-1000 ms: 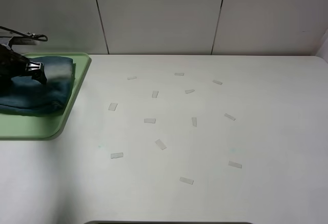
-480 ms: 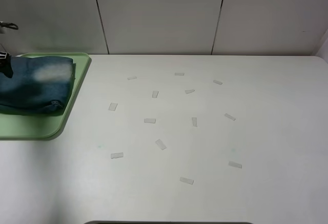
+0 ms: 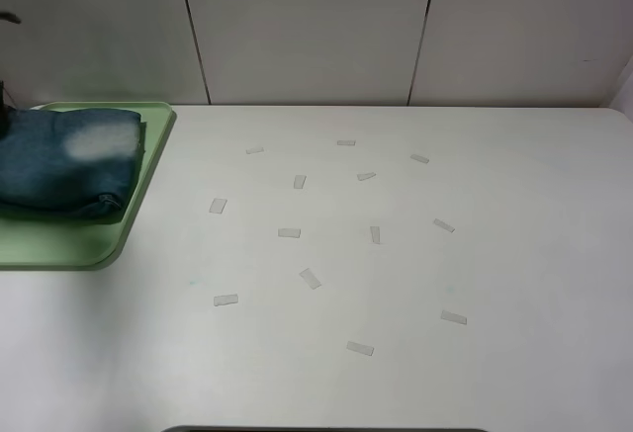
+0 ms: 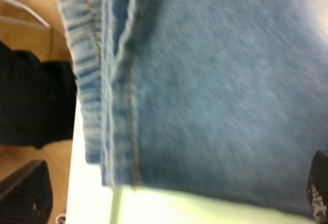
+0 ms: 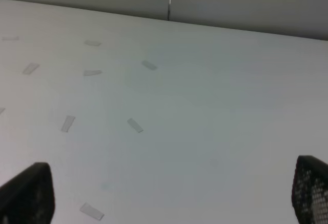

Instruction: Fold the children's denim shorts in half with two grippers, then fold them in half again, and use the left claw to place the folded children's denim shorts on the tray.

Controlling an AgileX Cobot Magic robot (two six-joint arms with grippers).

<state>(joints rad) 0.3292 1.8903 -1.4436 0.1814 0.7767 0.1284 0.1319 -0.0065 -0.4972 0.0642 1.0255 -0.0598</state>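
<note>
Folded shorts [image 3: 67,163] lie on the tray [image 3: 89,244] at the counter's far left corner. Left claw [image 4: 169,203] looks spread and empty, though blurred; placing seems finished, so only withdrawal is needed.

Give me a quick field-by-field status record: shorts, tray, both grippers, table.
shorts: children's denim shorts folded into a compact bundle, lying on the tray, pale bleached patch facing up
tray: pale green tray at the table's far left edge, partly cut off by the frame
left gripper: out of the high view; wrist camera shows one fingertip over the denim, nothing gripped, jaw state unclear
right gripper: right gripper open, empty, above bare table
table: white table with scattered tape strips
</note>
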